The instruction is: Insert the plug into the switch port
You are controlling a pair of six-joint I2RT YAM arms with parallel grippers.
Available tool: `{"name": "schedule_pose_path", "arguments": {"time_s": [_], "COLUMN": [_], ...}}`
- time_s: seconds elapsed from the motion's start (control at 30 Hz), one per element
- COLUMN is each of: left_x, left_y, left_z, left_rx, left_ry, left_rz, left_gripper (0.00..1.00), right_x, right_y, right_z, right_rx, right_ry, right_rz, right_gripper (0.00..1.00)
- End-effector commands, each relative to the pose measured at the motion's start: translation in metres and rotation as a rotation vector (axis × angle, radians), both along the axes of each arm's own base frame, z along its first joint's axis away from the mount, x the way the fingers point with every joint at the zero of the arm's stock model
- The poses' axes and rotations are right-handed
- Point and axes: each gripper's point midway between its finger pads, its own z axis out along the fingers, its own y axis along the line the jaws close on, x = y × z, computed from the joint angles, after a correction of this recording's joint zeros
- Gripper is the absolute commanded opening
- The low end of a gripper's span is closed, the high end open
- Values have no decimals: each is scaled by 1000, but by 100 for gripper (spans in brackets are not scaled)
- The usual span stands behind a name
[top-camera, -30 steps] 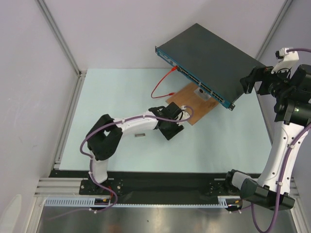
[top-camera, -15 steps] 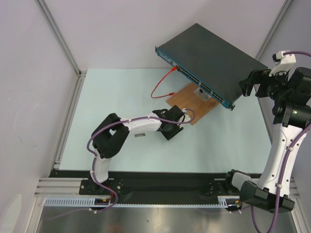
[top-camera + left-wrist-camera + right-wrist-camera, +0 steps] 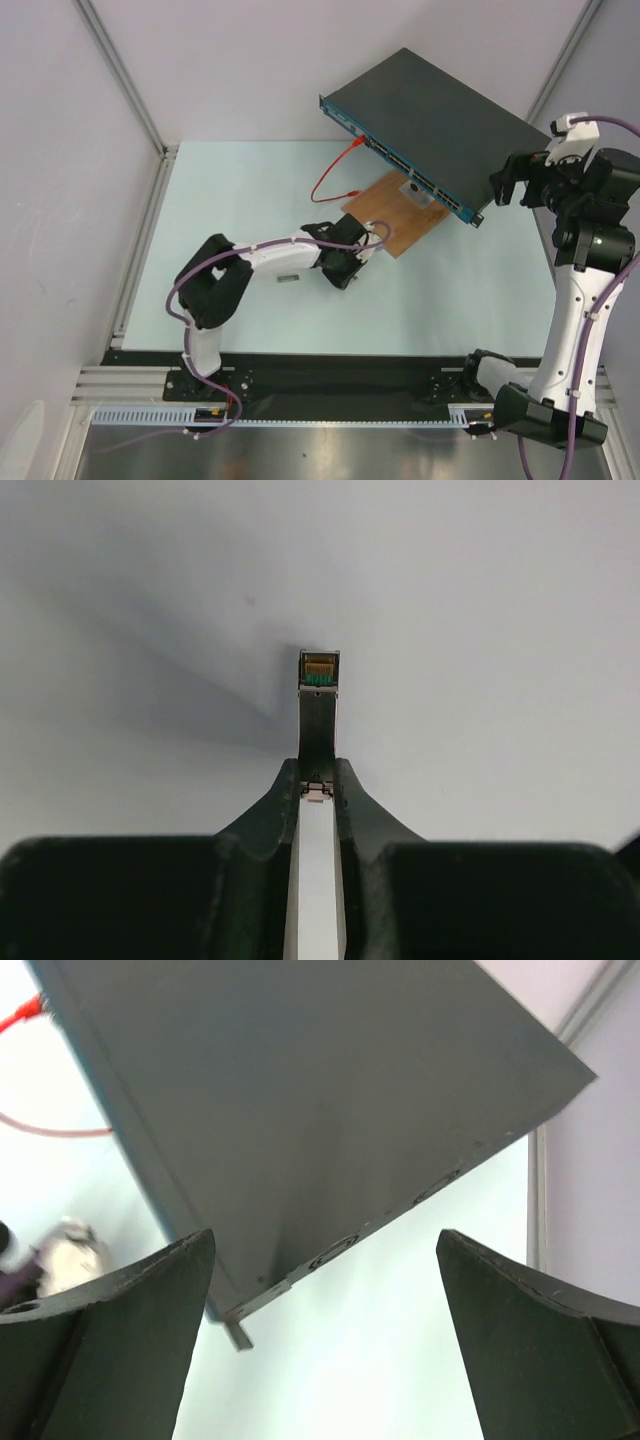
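The plug (image 3: 289, 279), a small grey metal module, is held between my left gripper's fingertips. In the left wrist view the plug (image 3: 319, 705) points away with gold contacts at its far end. My left gripper (image 3: 319, 780) is shut on its near end, a fingertip pressed against each side. In the top view the left gripper (image 3: 320, 276) sits low, just right of another small module. The switch (image 3: 425, 115) stands at the back, blue port edge (image 3: 400, 165) facing the arms. My right gripper (image 3: 325, 1250) hangs open above the switch (image 3: 300, 1090), near its right corner, holding nothing.
A red cable (image 3: 325, 185) loops from one switch port onto the table. A brown wooden board (image 3: 400, 210) lies under the switch's front edge, beside my left wrist. Grey walls and aluminium rails (image 3: 140, 230) bound the table.
The left jaws have closed onto the plug, and the left elbow has shifted a little. My right wrist has drifted slightly left along the switch's end, still wide open.
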Motion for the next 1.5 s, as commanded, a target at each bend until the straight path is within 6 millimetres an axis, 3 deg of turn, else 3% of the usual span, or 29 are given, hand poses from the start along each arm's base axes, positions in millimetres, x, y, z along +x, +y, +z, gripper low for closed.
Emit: {"name": "schedule_pose_path", "arguments": {"time_s": [0.0, 0.03, 0.1, 0.13, 0.2, 0.27, 0.3, 0.37, 0.43, 0.47, 0.53, 0.57, 0.7, 0.9, 1.07, 1.3, 1.47], "left_x": [-16, -27, -39, -54, -64, -84, -90, -101, -111, -117, -129, -134, -149, -152, -154, -154, -151], "left_y": [-3, -4, -1, -2, 0, 4, 7, 14, 19, 23, 26, 29, 33, 36, 36, 38, 37], "left_z": [65, 85, 103, 124, 141, 168, 175, 190, 199, 206, 215, 218, 224, 221, 224, 227, 229], "left_rx": [-210, -269, -317, -378, -424, -498, -518, -552, -589, -604, -647, -653, -692, -679, -690, -710, -726], "left_ry": [55, 78, 97, 126, 143, 179, 178, 167, 191, 194, 240, 260, 310, 340, 379, 399, 409], "left_rz": [-20, -53, -88, -129, -172, -241, -287, -349, -381, -399, -427, -430, -458, -454, -440, -423, -403], "left_gripper": [0, 0, 0, 0, 0, 2, 4, 4, 4, 4, 4, 3, 1, 1, 0, 0, 0], "right_x": [-4, -6, -4, -4, -8, -16, -20, -36, -48, -63, -77, -96, -139, -173, -175, -177, -176], "right_y": [8, 20, 32, 44, 64, 95, 105, 143, 163, 187, 202, 223, 258, 286, 297, 308, 315], "right_z": [18, 18, 16, 16, 14, 11, 5, -6, -10, -15, -32, -39, -65, -100, -113, -131, -132], "right_rx": [-128, -142, -166, -180, -194, -220, -228, -257, -302, -319, -410, -429, -511, -674, -743, -801, -822], "right_ry": [-110, -120, -128, -133, -133, -154, -154, -185, -222, -240, -256, -273, -293, -304, -317, -316, -329], "right_rz": [54, 102, 148, 196, 286, 439, 492, 658, 748, 849, 955, 1062, 1300, 1500, 1530, 1542, 1535], "right_gripper": [100, 100, 100, 100, 100, 100, 100, 100, 100, 100, 100, 100, 96, 92, 86, 66, 44]}}
